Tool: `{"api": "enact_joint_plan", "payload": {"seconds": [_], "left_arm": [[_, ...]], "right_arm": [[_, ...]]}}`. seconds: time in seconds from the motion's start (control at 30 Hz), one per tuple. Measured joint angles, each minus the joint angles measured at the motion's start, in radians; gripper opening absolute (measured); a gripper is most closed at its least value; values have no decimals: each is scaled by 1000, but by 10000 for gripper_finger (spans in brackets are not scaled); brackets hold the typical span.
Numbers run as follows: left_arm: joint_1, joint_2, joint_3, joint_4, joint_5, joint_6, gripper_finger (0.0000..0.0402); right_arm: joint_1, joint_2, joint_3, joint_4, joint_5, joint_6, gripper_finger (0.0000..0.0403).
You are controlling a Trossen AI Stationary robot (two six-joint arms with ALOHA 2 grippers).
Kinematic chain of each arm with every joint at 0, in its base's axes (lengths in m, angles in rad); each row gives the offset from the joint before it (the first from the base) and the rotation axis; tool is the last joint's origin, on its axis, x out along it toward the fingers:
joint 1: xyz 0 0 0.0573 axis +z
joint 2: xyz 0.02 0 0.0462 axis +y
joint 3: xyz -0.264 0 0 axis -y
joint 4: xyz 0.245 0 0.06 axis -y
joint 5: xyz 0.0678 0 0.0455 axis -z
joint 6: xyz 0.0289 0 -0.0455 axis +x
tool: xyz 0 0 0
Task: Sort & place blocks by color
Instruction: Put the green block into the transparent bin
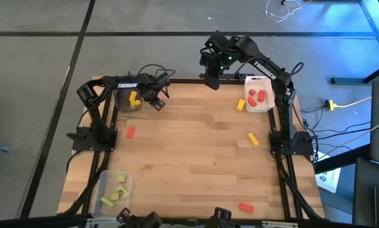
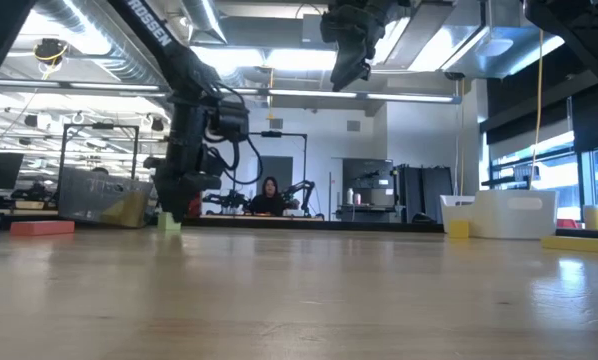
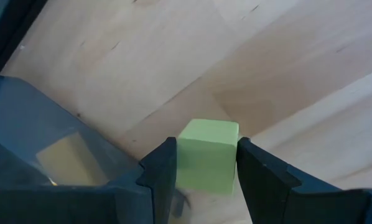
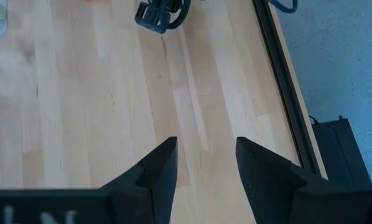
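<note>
At upper left of the high view, the left claw (image 1: 156, 101) is down at the table (image 1: 189, 158) just beside the dark tray (image 1: 121, 95), its fingers closed on a green block (image 3: 208, 155), which belongs by colour in the clear tray (image 1: 113, 190) at lower left with the other greens. Near the top centre, the right claw (image 1: 211, 79) hangs high over the table's far edge, part open with nothing between its fingers, seemingly waiting. Red blocks (image 1: 258, 96) lie in the white tray (image 1: 259, 81) at upper right, a yellow one (image 1: 134, 99) in the dark tray, while loose red (image 1: 130, 132) and yellow pieces (image 1: 253, 139) remain unsorted.
</note>
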State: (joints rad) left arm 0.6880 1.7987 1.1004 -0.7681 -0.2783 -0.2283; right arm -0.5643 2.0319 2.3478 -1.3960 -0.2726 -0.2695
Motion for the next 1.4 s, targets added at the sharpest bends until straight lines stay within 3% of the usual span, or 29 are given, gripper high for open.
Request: {"api": "enact_joint_plan", "payload": {"seconds": [0.47,0.67,0.87,1.17,1.4], "left_arm": [[5,12,1,3,11,2,151],[3,12,1,1,20,3,120],[-10,-13,-3,-2,64,2,118],[-79,-182,-4,-55,126,-29,118],[-163,-411,-3,-209,229,-70,118]], "right_arm": [[0,0,0,0,0,0,163],[0,0,0,0,0,0,163],[0,0,0,0,0,-1,163],[0,0,0,12,0,-1,163],[0,0,0,17,0,-2,163]]}}
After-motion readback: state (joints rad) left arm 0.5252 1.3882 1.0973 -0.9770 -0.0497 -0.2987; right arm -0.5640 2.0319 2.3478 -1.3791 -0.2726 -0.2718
